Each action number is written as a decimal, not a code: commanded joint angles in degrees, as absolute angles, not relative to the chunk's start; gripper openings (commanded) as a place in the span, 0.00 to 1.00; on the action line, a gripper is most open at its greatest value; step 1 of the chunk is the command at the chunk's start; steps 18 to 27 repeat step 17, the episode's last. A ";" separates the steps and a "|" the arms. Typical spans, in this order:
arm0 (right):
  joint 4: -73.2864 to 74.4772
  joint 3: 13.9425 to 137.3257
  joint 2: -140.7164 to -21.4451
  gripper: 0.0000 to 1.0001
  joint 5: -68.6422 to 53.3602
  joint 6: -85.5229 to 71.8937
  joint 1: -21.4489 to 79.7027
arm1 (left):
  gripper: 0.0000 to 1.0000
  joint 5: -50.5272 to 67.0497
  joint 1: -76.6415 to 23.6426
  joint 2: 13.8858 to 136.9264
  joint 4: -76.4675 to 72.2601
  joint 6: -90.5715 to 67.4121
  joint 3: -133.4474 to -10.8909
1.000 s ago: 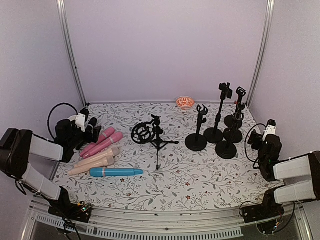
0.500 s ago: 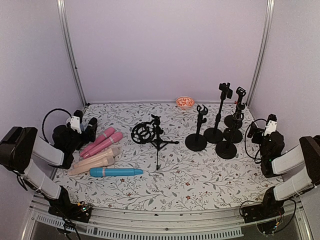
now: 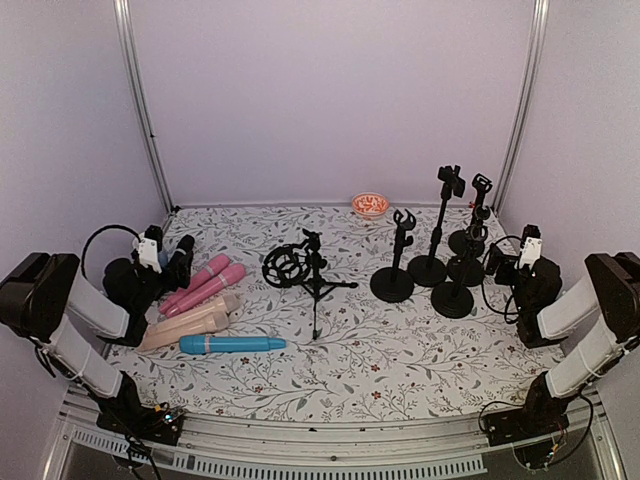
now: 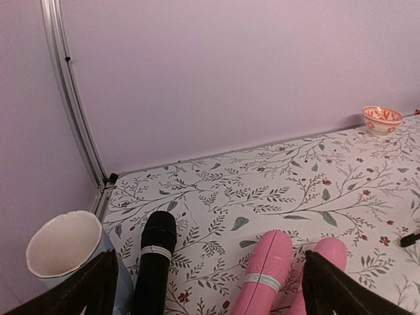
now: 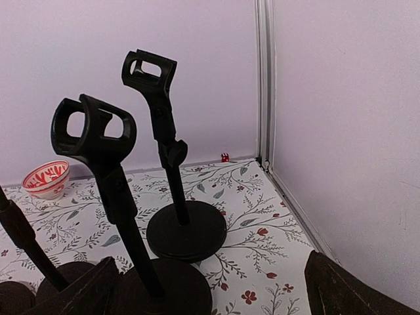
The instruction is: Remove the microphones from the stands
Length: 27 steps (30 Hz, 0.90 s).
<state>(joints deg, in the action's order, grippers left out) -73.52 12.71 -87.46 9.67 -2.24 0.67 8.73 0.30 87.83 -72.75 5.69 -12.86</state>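
Flanking the table (image 3: 400, 370), left gripper (image 4: 211, 290) and right gripper (image 5: 213, 289) gape empty, presumably because microphones (image 3: 205, 290) lie loose and stands (image 3: 430, 265) look bare.

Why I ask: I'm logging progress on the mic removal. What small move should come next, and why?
Probably just park both arms. The stand clips in view look empty, the microphones lie flat on the table, and the left gripper and right gripper are open, holding nothing. No stand visibly holds a microphone.

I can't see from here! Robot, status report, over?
Open and empty: left gripper, right gripper. All microphones flat on table, left side. All stands empty. Nothing in the way.
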 commanded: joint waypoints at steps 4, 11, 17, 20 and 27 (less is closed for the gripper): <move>-74.52 13.19 -87.72 0.99 8.86 -1.85 0.31 | 0.99 9.27 0.94 88.15 -75.46 5.26 -13.02; -74.46 13.18 -87.75 0.99 8.83 -1.80 0.35 | 0.99 9.26 0.89 88.15 -75.18 5.19 -13.07; -74.48 13.21 -87.76 0.99 8.80 -1.85 0.33 | 0.99 9.05 0.91 88.12 -74.98 5.06 -13.16; -74.48 13.21 -87.76 0.99 8.80 -1.85 0.33 | 0.99 9.05 0.91 88.12 -74.98 5.06 -13.16; -74.48 13.21 -87.76 0.99 8.80 -1.85 0.33 | 0.99 9.05 0.91 88.12 -74.98 5.06 -13.16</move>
